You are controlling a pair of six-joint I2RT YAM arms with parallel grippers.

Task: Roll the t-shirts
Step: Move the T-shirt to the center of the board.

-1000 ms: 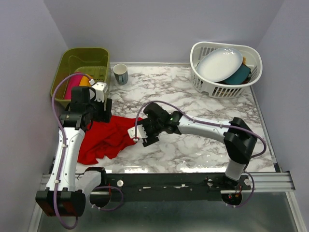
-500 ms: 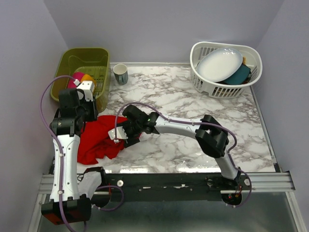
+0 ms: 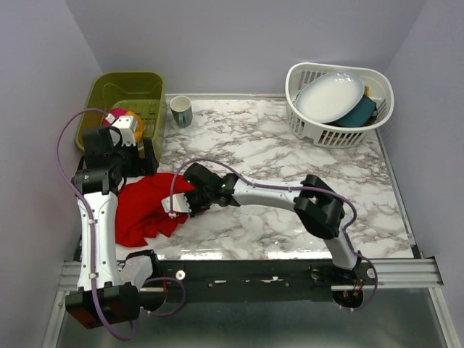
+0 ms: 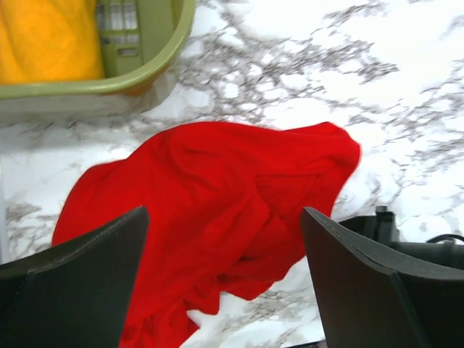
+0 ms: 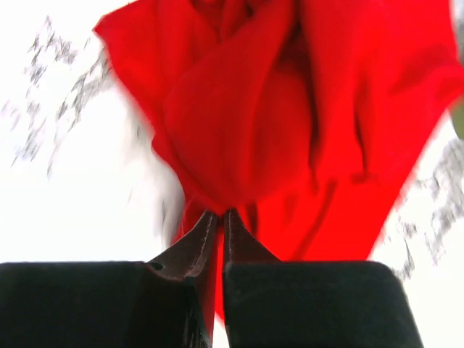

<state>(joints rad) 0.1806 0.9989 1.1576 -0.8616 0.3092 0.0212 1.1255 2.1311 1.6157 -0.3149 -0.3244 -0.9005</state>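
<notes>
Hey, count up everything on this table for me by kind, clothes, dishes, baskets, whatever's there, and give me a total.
Clothes: 3 (red shirt on the table; orange cloth and a sliver of pink cloth in the green basket)
Baskets: 2 (green basket, white basket)
Dishes: 2 (white plate, teal dish, both in the white basket)
Mugs: 1 (mug)
Total: 8
</notes>
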